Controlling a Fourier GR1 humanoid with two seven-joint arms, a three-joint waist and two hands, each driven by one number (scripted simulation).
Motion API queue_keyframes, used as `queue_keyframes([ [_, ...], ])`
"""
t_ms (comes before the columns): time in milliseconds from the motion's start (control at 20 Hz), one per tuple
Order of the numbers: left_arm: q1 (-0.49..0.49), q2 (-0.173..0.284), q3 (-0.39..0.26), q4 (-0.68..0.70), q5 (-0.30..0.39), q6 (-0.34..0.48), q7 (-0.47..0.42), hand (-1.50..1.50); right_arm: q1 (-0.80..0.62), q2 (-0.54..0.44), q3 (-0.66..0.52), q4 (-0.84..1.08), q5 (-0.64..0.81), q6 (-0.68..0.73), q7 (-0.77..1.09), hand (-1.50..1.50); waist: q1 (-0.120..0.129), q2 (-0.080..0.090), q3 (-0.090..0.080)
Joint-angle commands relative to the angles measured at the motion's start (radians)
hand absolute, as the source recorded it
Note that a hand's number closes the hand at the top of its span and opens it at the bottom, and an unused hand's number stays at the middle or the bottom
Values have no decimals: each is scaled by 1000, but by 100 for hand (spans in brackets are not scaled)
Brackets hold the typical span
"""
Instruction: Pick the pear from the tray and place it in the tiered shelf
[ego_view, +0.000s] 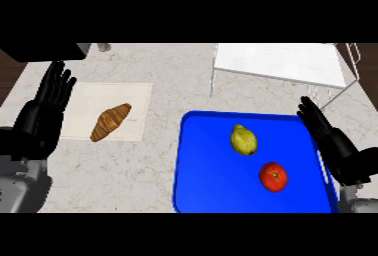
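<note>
Head view, steeply down onto a pale marbled stone counter (125, 165).

Right of centre: a glossy blue rectangular tray (221, 190) with rounded corners and a raised rim, extending to the lower edge of the view.

On the tray's upper middle: a yellow-green pear (244, 139), lying on the blue surface, stalk end toward the top of the view. Touched by neither hand.

Below and to the right of the pear, apart from it: a round red tomato-like fruit (273, 176), also on the tray.

Left of the tray, well apart: a flat cream square mat (136, 95), bearing a brown ridged croissant (111, 122) laid diagonally.

Upper right, beyond the tray's far rim: a white tiered shelf (280, 62) with thin light metal posts, its top panel facing the view; lower tiers hidden beneath it.

Left hand (46, 107), black, on a grey forearm at the view's left edge: fingers straight and close together, pointing toward the top of the view, holding nothing; fingertips beside the mat's left edge.

Right hand (332, 142), black, at the view's right edge, over the tray's right rim: fingers straight and extended toward the upper left, thumb not clearly separable, holding nothing; near the pear but apart from it.

Upper left corner: a dark block (44, 51), only partly in view.
</note>
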Motion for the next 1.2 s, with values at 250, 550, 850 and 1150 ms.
queue_keyframes([
  [250,154,60,-4,145,-29,-36,67,0,-220,314,-166,191,-253,-233,125,150,102,47,-22],
  [550,220,41,-3,195,2,-91,19,0,-236,325,-18,267,159,-697,422,-150,72,26,-29],
  [850,231,48,47,269,-1,-131,-22,0,-348,255,131,203,315,-725,772,-150,38,20,-28],
  [1150,235,55,46,194,-3,-106,36,0,-486,6,150,232,323,-394,1088,-150,38,15,-28],
])
